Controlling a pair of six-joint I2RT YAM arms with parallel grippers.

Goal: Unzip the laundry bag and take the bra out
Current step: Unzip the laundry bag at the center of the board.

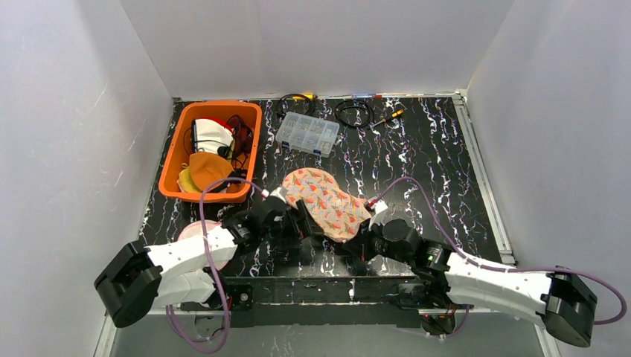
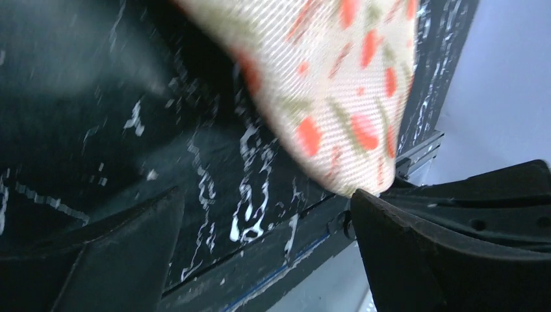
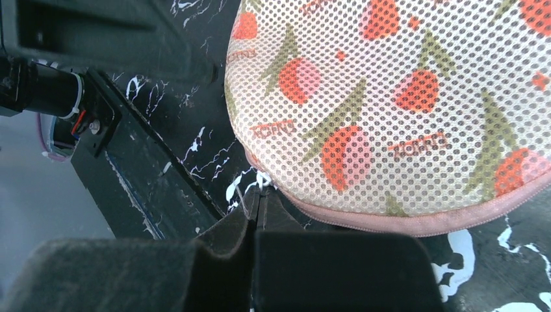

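Note:
The laundry bag (image 1: pixel 327 202) is cream mesh with red fruit print and its near right end is held up off the black marbled table by my right gripper. Its pink zipper (image 3: pixel 403 224) runs shut along the edge nearest the right arm. My right gripper (image 3: pixel 258 195) is shut at the bag's near corner, with the small white zipper pull (image 3: pixel 263 179) pinched at its tips. My left gripper (image 2: pixel 266 195) stands wide open at the bag's left side, nothing between its fingers (image 2: pixel 442 240); the bag's rounded end (image 2: pixel 338 84) lies just above the right finger. The bra is hidden.
An orange bin (image 1: pixel 178 160) with clothes stands at the back left. A clear compartment box (image 1: pixel 307 134), coiled cables (image 1: pixel 353 111) and a screwdriver (image 1: pixel 387 117) lie at the back. A pink round thing (image 1: pixel 195 229) shows beside the left arm. White walls enclose the table.

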